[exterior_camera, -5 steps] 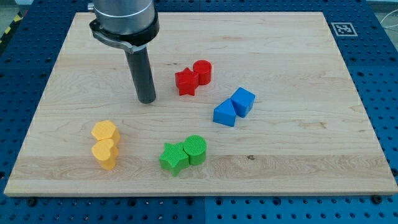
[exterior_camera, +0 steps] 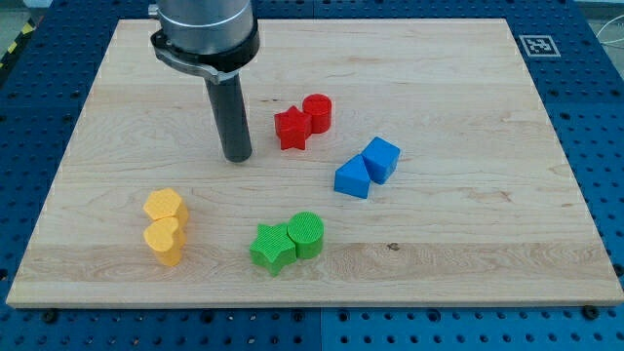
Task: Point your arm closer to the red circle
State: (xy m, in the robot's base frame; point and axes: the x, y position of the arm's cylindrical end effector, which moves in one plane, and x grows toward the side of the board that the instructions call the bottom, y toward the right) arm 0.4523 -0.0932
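Observation:
The red circle (exterior_camera: 318,112) stands on the wooden board just above the centre, touching a red star (exterior_camera: 292,128) on its left. My tip (exterior_camera: 237,156) rests on the board to the left of the red star, a short gap away, and left and slightly below the red circle. The rod rises from the tip to the arm's dark collar at the view's top.
Two blue blocks (exterior_camera: 367,167) sit right of centre. A green star (exterior_camera: 272,247) and a green circle (exterior_camera: 306,234) touch near the bottom centre. Two yellow blocks (exterior_camera: 165,225) are stacked in line at the lower left. The board's edge (exterior_camera: 312,302) runs along the bottom.
My tip has moved slightly to the right, toward the red star and circle. No block has moved.

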